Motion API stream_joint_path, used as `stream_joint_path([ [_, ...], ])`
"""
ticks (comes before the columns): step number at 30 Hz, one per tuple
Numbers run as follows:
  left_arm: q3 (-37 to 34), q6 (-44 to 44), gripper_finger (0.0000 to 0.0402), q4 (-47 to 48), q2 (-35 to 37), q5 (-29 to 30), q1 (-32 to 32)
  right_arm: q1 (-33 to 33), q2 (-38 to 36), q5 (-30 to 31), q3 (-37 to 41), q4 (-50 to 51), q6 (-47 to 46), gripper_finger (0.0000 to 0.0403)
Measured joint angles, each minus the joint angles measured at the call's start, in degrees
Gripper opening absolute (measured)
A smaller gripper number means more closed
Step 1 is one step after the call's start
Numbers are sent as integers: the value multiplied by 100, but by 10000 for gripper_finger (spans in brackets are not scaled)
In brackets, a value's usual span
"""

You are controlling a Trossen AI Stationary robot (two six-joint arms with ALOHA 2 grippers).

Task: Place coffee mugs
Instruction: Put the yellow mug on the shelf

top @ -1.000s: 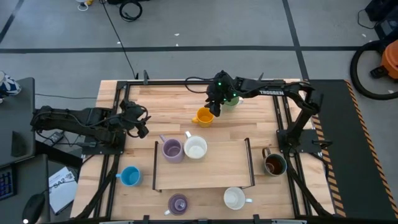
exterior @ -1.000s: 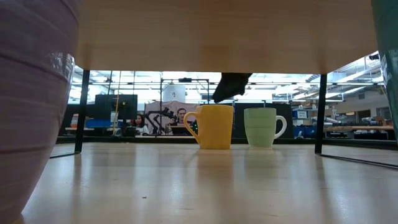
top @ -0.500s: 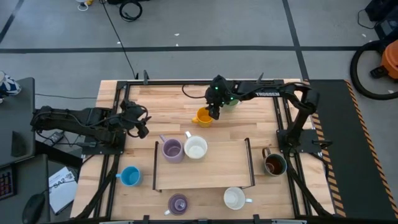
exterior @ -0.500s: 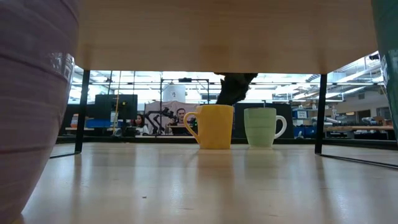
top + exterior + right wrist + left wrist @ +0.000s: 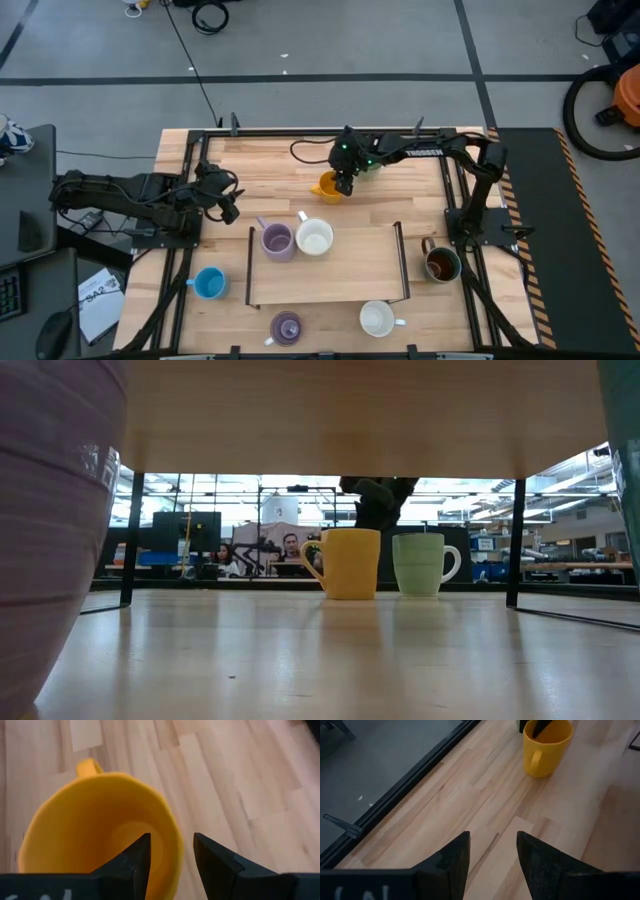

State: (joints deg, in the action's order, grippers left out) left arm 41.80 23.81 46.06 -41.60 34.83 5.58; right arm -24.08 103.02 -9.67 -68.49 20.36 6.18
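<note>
Mugs, assorted, on a pale wood-plank table (image 5: 400,195) with a black metal frame.

Item in hand: orange mug (image 5: 326,186), glossy yellow-orange, round-walled, loop handle, standing upright at the far middle of the table. The right gripper (image 5: 345,183) hangs straight over it, its dark fingers (image 5: 131,865) apart and straddling the rim: one finger inside the cup, the other outside the wall. The gap is modest and not yet pinched onto the wall.

Step, as judged: setting up a rim grasp on the orange mug. The next move calls for closing on the wall squarely, then lifting straight up so the smooth glaze does not slip or tip, and steering clear of the pale green mug (image 5: 422,564) just right of it.

Other stock:
- lavender mug (image 5: 276,241) and white mug (image 5: 314,238), touching or nearly so, at the far-left corner of a flat wooden shelf (image 5: 340,275) on thin black legs.
- second white mug (image 5: 377,318) and second lavender mug (image 5: 287,327), near edge.
- light blue mug (image 5: 209,283), near left.
- dark brown mug (image 5: 441,263), right side by the frame.

Left gripper (image 5: 226,203): idle at the left edge, fingers partly apart, empty.
</note>
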Motion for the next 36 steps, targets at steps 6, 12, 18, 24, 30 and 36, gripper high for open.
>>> stream_joint_path([
  [6,0,2,169,0,0,2,2,22,0,2,0,67,-183,101],
  [12,0,2,169,0,0,2,0,18,-8,22,-5,74,-211,38],
  [18,0,2,169,0,0,2,1,24,-11,102,-7,74,-461,38],
  [24,0,2,169,2,0,2,0,26,-65,163,-4,153,-664,37],
  [30,0,2,169,2,0,-11,2,35,-439,544,13,536,-667,36],
  [36,0,2,169,2,0,-14,0,29,-966,630,13,820,-1068,36],
])
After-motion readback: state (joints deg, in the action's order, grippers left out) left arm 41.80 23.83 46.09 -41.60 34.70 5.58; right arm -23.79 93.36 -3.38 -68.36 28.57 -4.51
